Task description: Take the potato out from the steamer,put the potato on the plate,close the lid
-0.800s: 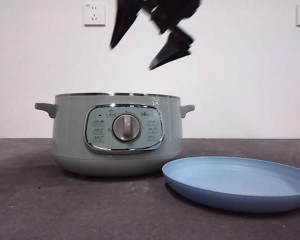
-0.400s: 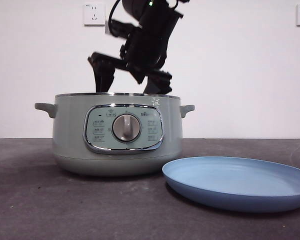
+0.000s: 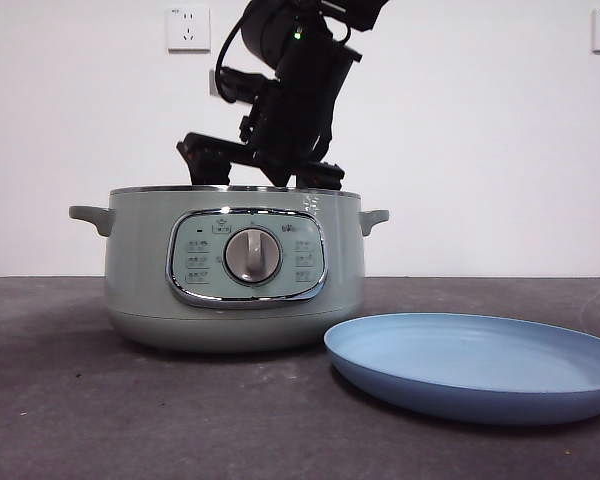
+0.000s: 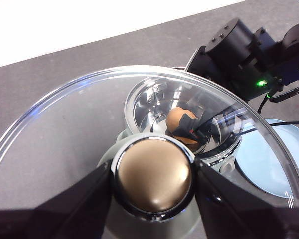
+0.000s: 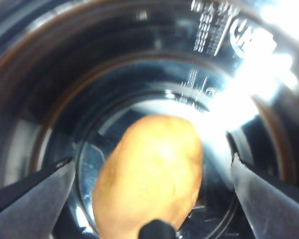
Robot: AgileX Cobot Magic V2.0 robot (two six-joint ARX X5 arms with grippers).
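- Since half a sec ago the right gripper (image 3: 265, 180) has dropped lower into the steamer (image 3: 234, 268); in the front view its jaw tips are now below the steel rim, only the dark wrist body shows above the pot. A full sec ago it hung well clear above the pot.
- Steamer and plate (image 3: 477, 366) haven't shifted across the front views.
- Right wrist view: right gripper (image 5: 152, 174) jaws spread wide, one on each side of the potato (image 5: 149, 174), w/ gaps both sides – not touching it yet.
- Potato lies on the shiny metal floor of the steamer's inner bowl, orange-brown, long axis tilted; also seen thru the glass in the left wrist view (image 4: 182, 122), w/ the right gripper's black jaws next to it.
- Left gripper (image 4: 153, 174) holds the lid (image 4: 65, 129) by its knob (image 4: 153, 175), jaws clamped either side; lid is up off the pot, steamer open below it.
- Light-blue plate sits on the dark table (image 3: 80, 410), just beside the steamer's front-right, empty face up; its edge also shows in the left wrist view (image 4: 261, 164).
- Two wall sockets (image 3: 188, 27) on the white wall behind.
- Steamer's front wall blocks the view of the pot's inside from the front.
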